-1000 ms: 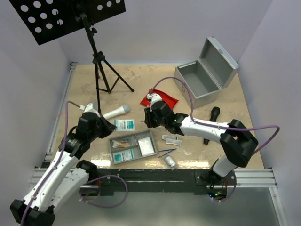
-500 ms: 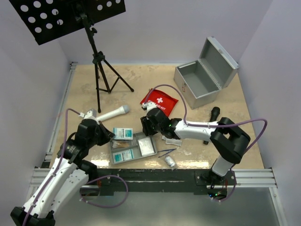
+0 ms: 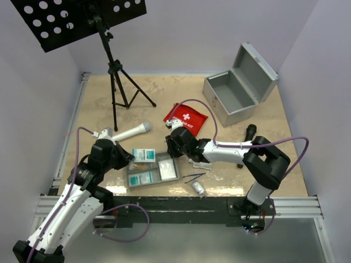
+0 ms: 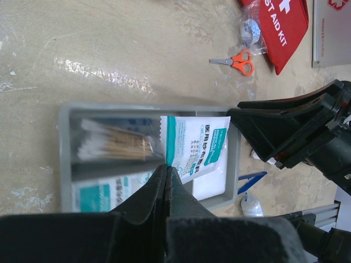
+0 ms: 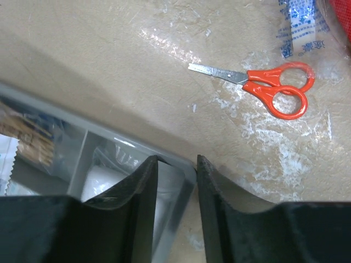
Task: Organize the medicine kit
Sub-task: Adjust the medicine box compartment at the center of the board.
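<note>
Lab test cell: bare white walls (image 3: pixel 186 33), aluminium rail (image 3: pixel 296 205), perforated black panel (image 3: pixel 82 19)

The red pouch (image 4: pixel 285 33) reads "ST AID KIT" beside a white cross; the teal-and-white packet (image 4: pixel 194 145) carries Chinese print.

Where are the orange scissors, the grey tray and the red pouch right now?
orange scissors (image 5: pixel 253 82), right wrist view, where the orange handles meet the blades.
grey tray (image 4: pixel 64 153), left wrist view, on its left outer wall.
red pouch (image 3: pixel 195 121), top external view, on the red fabric beside the white cross.
</note>
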`<control>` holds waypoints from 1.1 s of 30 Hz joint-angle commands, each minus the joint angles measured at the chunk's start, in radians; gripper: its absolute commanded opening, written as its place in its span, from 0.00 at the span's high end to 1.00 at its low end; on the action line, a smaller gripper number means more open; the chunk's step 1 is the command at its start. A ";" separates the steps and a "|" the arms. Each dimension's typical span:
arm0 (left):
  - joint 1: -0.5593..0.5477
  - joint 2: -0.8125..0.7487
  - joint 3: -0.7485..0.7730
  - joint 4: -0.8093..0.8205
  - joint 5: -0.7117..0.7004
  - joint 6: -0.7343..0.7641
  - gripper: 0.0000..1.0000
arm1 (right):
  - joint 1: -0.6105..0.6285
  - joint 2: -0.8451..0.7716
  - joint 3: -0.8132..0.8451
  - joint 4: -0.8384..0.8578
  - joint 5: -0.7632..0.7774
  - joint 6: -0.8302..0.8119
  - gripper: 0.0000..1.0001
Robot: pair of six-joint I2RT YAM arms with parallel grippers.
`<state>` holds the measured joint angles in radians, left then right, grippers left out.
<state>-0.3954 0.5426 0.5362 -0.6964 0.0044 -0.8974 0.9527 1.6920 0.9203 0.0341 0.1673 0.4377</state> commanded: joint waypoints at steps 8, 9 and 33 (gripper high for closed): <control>-0.005 -0.009 0.010 0.040 0.000 -0.006 1.00 | 0.001 -0.012 -0.057 0.058 -0.025 0.039 0.57; -0.005 -0.010 0.010 0.040 -0.001 -0.006 1.00 | 0.001 -0.021 -0.058 0.061 -0.025 0.038 0.56; -0.005 0.158 0.045 0.074 -0.029 0.051 1.00 | -0.060 0.008 0.052 -0.123 0.081 -0.125 0.79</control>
<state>-0.3954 0.6739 0.5362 -0.6537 -0.0227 -0.8906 0.9295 1.7081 0.9329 -0.0235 0.1757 0.3882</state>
